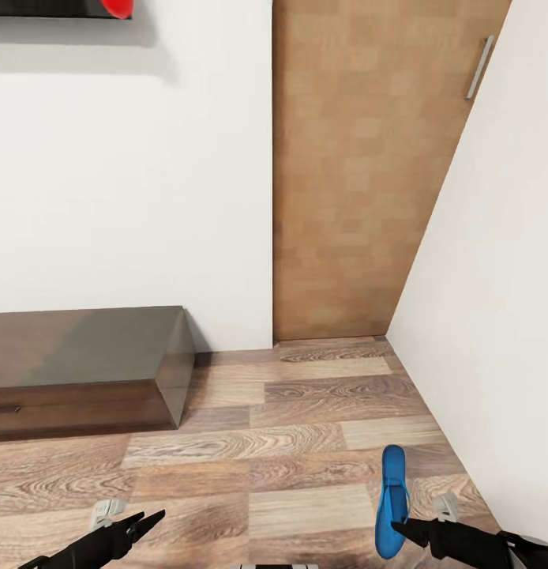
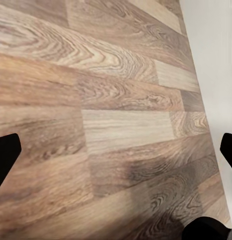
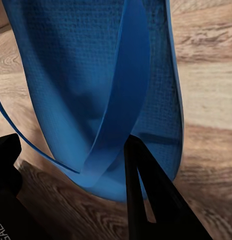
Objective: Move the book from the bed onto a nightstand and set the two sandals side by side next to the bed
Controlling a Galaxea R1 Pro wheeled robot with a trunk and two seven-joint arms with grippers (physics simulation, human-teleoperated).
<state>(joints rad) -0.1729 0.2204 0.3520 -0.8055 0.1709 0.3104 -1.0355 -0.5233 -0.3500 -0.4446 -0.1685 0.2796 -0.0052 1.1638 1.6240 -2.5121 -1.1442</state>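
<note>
The right claw is clamped on a blue sandal, low at the right of the head view: its dark fingers meet the sandal near the sandal's lower end, and the rest of the sandal extends away from the claw, flat with its footbed up, above the wood floor. In the right wrist view one dark finger lies across the sandal's footbed just where the strap meets the sole, and the other finger sits at the sandal's far side by the thin loop of the strap; the sandal is between them, so the claw is closed on it rather than merely near it. The sandal is bright blue, flat, with a finely dimpled footbed and a narrow thong strap that runs down the middle and forks toward the edge. The left claw hangs released, its fingers spread and nothing between them; in the left wrist view its two dark fingertips stand wide apart with bare floor planks between. Beyond the claws, a low dark-brown cabinet stands against the white wall at the left, a brown wooden door with a grey handle fills the corner, and another white wall runs along the right, close to the held sandal.
</note>
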